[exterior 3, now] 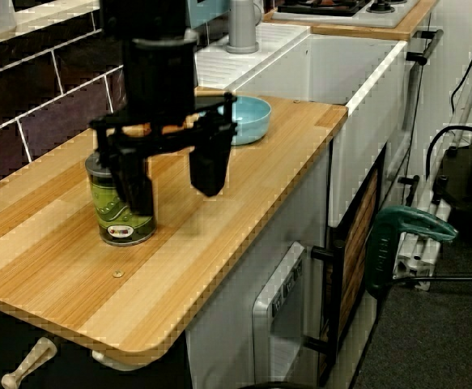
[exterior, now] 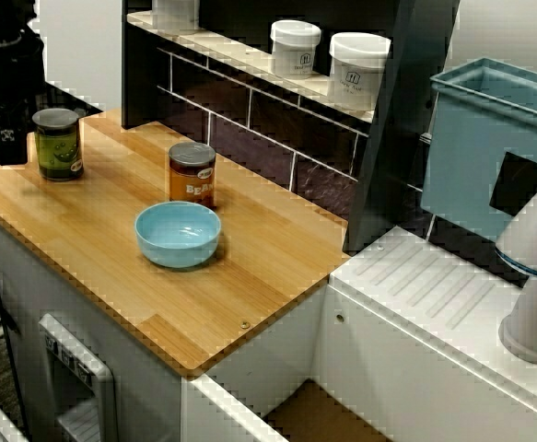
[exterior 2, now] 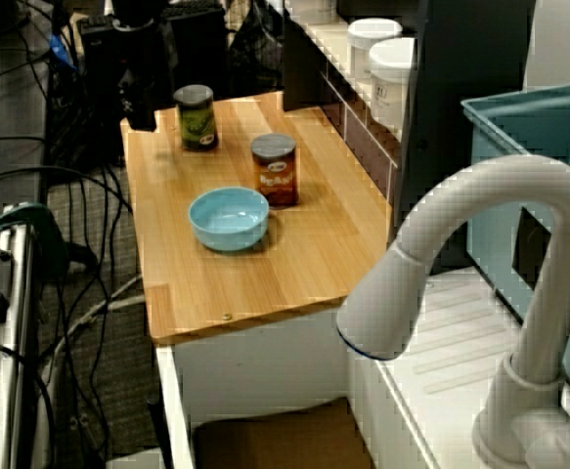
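Clearly, in the close view from the counter's end, the gripper (exterior 3: 172,194) hangs low over the wooden counter (exterior 3: 219,235) with its two black fingers (exterior 3: 210,166) spread apart and nothing between them. The green can (exterior 3: 110,215) stands upright on the wood, partly behind the far finger. From this angle I cannot tell whether that finger touches it. The blue bowl (exterior 3: 248,120) sits farther back, well apart from the fingers.

Next, the view from above shows the dark gripper at the counter's left edge, just beside the green can and not around it. The orange can (exterior: 192,173) stands near the middle of the counter, with the bowl just in front of it. Two white jars (exterior: 295,46) rest on the shelf behind, and a teal bin (exterior: 489,147) sits to the right.

Lastly, the view from the sink side, past the white faucet (exterior 2: 480,225), agrees: the gripper is next to the green can at the far end, while bowl and orange can stand apart in mid-counter.

As for progress, I judge little is done: the can is neither clasped nor lifted, and the open hand is merely alongside it.
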`<state>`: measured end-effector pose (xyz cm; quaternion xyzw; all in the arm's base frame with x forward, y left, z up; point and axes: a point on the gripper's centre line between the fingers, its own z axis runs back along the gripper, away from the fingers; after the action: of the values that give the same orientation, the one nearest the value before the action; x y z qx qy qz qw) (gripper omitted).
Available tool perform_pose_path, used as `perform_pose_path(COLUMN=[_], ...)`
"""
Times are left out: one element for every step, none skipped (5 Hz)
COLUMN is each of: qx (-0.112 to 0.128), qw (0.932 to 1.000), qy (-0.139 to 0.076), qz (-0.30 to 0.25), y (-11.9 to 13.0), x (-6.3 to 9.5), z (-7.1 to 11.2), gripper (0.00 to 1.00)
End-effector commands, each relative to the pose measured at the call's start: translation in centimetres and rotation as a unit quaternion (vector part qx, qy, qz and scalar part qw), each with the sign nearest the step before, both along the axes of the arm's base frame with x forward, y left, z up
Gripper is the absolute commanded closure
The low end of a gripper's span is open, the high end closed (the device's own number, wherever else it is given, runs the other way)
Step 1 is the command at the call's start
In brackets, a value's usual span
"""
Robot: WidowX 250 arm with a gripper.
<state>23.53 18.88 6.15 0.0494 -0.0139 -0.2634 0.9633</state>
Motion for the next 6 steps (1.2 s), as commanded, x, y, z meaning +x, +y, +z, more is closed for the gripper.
perform_pose_path(qx=[0.016, 0.010, -0.002, -0.018, -0.049, -0.056], qw=[0.9995, 0.9995, 0.9995, 0.9997, 0.9986, 0.9970], qy=[-0.015, -0.011, -0.008, -0.006, -0.008, -0.016], qz=[-0.024, -0.029, -0.032, -0.017, 0.021, 0.051], y=[1.9, 1.9, 2.0, 1.8, 1.5, 1.1], x=[1.5, 1.4, 1.7, 2.1, 2.6, 3.2], z=[1.2, 1.1, 1.4, 1.1, 0.6, 0.2], gripper=[0.00, 0.00, 0.00, 0.00, 0.00, 0.00])
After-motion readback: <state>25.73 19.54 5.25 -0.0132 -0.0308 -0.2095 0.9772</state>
